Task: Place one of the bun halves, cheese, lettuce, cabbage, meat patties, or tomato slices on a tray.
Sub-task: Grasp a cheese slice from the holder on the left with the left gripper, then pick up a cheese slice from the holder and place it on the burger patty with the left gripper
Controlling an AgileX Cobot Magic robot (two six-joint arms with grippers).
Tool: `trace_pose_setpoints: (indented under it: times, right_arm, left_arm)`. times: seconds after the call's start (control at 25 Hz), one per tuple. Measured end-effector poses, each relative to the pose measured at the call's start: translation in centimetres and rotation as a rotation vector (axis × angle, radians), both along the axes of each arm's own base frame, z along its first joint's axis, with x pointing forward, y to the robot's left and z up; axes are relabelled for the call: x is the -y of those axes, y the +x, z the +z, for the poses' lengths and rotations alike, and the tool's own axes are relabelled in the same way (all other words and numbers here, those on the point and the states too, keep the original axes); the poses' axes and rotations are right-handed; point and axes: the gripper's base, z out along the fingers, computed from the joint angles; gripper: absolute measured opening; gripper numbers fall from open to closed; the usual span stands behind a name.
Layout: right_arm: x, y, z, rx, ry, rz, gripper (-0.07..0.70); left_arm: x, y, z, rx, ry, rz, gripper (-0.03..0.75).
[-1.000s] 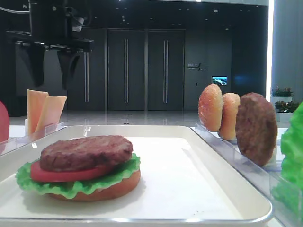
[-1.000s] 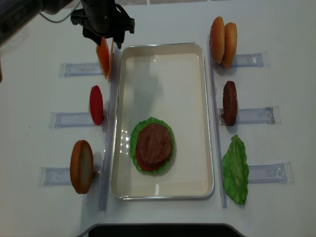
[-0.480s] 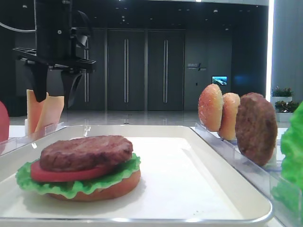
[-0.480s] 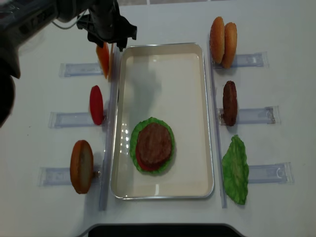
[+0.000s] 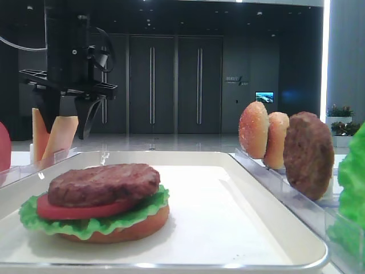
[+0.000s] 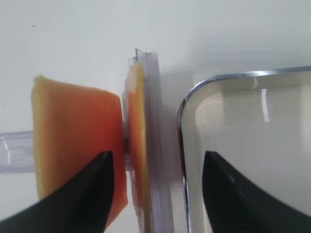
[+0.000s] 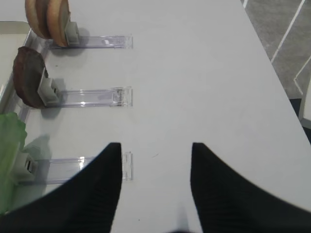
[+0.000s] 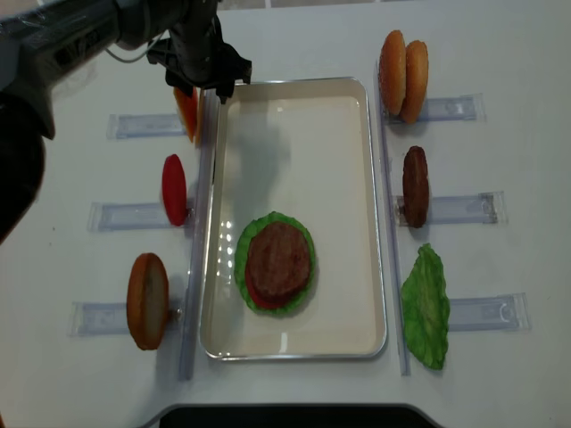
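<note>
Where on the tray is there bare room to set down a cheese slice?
The tray's far half is bare, from the burger stack up to the rim by the cheese. A narrow strip lies below the stack. The stack's own spot is crowded.

One exterior view sat low at the near end of the tray (image 5: pixel 239 162), close in, facing level along its length toward dark doors behind. The second exterior view hung high overhead, facing straight down on the whole tabletop, the tray (image 8: pixel 379 214) running lengthwise at centre. The right wrist view looked down past the right gripper (image 7: pixel 155 184) onto the table's right side, taking in the clear racks (image 7: pixel 92 97). The left wrist view looked down, very close, on the cheese (image 6: pixel 73 141) and the tray's corner (image 6: pixel 187 104). All views shared that tray.
</note>
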Motion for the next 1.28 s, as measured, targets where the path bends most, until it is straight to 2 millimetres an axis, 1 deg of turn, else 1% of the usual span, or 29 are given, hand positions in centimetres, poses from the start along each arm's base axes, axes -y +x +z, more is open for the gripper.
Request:
trace_pose_setpoints:
  times: [0.12, 0.24, 0.32, 0.36, 0.44, 0.72, 0.8, 0.88, 1.0, 1.08, 1.28]
  right_arm:
    - [0.0, 0.0, 0.0, 0.000, 0.000, 0.000, 0.319]
    - [0.0, 0.0, 0.0, 0.000, 0.000, 0.000, 0.319]
    - [0.0, 0.0, 0.0, 0.000, 0.000, 0.000, 0.319]
    - [0.0, 0.0, 0.0, 0.000, 0.000, 0.000, 0.319]
    - [0.0, 0.0, 0.0, 0.000, 0.000, 0.000, 0.319]
    - [0.0, 0.0, 0.0, 0.001, 0.000, 0.000, 0.319]
    - [0.0, 0.0, 0.0, 0.001, 0.000, 0.000, 0.319]
    - [0.0, 0.0, 0.0, 0.002, 0.000, 0.000, 0.319]
    - [0.0, 0.0, 0.0, 0.002, 0.000, 0.000, 0.319]
    - [0.0, 0.0, 0.0, 0.002, 0.000, 0.000, 0.319]
    - [0.0, 0.0, 0.0, 0.002, 0.000, 0.000, 0.319]
  left_arm:
    - [0.0, 0.0, 0.0, 0.000, 0.001, 0.000, 0.380]
    - [0.0, 0.0, 0.0, 0.000, 0.001, 0.000, 0.249]
    - [0.0, 0.0, 0.0, 0.000, 0.002, 0.000, 0.129]
    - [0.0, 0.0, 0.0, 0.000, 0.003, 0.000, 0.085]
    - [-0.1, 0.0, 0.0, -0.002, 0.011, -0.001, 0.036]
    - [-0.2, -0.2, 0.0, -0.027, 0.019, 0.006, 0.025]
    - [-0.2, -0.2, 0.3, -0.047, 0.015, 0.008, 0.025]
    - [-0.1, -0.4, 1.1, -0.075, -0.003, 0.017, 0.025]
    - [0.4, -0.3, 3.4, -0.077, -0.050, 0.022, 0.025]
    - [0.7, 0.0, 5.4, -0.054, -0.082, 0.015, 0.025]
    - [0.8, 0.1, 9.7, -0.011, -0.096, -0.004, 0.025]
